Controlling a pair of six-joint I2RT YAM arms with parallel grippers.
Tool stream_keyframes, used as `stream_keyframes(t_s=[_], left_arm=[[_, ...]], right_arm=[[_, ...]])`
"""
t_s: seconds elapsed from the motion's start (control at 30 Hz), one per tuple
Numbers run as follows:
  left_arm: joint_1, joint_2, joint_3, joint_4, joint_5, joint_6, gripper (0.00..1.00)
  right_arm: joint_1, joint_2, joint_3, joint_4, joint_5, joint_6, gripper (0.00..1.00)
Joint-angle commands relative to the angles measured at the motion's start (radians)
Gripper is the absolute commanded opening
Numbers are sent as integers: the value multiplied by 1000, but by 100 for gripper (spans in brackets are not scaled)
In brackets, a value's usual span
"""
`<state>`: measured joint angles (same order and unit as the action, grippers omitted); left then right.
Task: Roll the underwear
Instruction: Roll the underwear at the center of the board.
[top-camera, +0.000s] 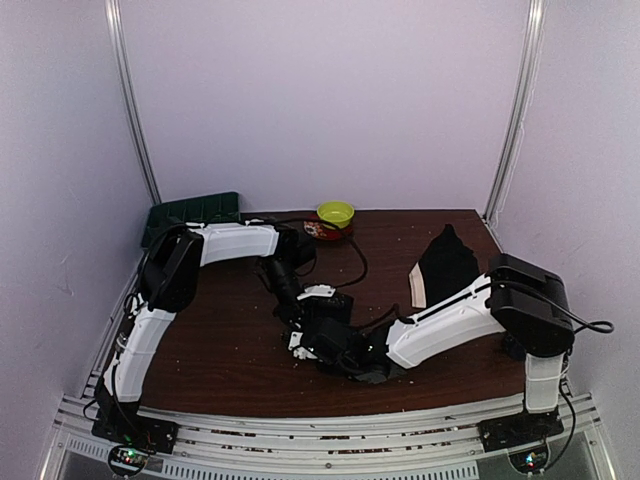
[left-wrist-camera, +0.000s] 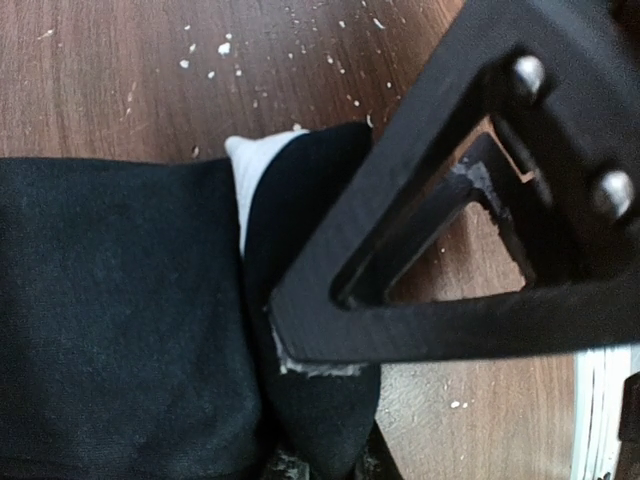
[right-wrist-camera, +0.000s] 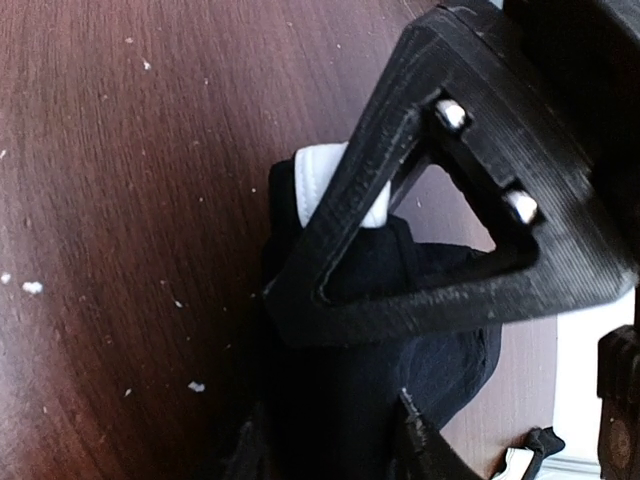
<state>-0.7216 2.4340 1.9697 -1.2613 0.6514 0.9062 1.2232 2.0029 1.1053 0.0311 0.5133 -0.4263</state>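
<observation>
One piece of black underwear (left-wrist-camera: 120, 320) with a white band (left-wrist-camera: 245, 165) lies bunched on the brown table, between the two grippers at the table's middle. My left gripper (left-wrist-camera: 315, 410) (top-camera: 297, 320) is shut on a fold of its edge. My right gripper (right-wrist-camera: 340, 390) (top-camera: 322, 347) has its fingers (right-wrist-camera: 400, 300) closed on the same black bundle (right-wrist-camera: 440, 360), the white band (right-wrist-camera: 325, 175) showing behind the upper finger. In the top view the arms hide most of this piece. A second black underwear (top-camera: 447, 262) with a white band lies bunched at the right.
A yellow-green bowl (top-camera: 335, 212) sits at the back on a dark red dish (top-camera: 322, 230). A dark green tray (top-camera: 192, 212) stands at the back left. A black cable (top-camera: 355, 262) crosses the table (top-camera: 220, 350). White crumbs are scattered over the wood.
</observation>
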Motion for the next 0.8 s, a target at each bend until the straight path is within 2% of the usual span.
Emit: stream_keyframes(t_s=[0.0,0.13,0.27,0.4,0.57,0.77], left_arm=[[-1,80,-28,-31,-108,-6,0],[-1,66,-42,-15,-123,-13,0],[-1,-3,-104,78,-162,-35,11],[-1,-106,-199,191,-204,-41,34],[1,-244,-341,339,-232,-38,71],[41,-430,-504,525,-250,-53,93]], right_arm=[[-4,42,23,-7,5,-5,36],[-13,39,31,-34,-35,29,20],[-45,14,45,-99,-157,89,12],[-101,-1,74,-184,-301,160,0],[-128,3,107,-267,-419,185,0],[-158,7,148,-350,-538,217,0]])
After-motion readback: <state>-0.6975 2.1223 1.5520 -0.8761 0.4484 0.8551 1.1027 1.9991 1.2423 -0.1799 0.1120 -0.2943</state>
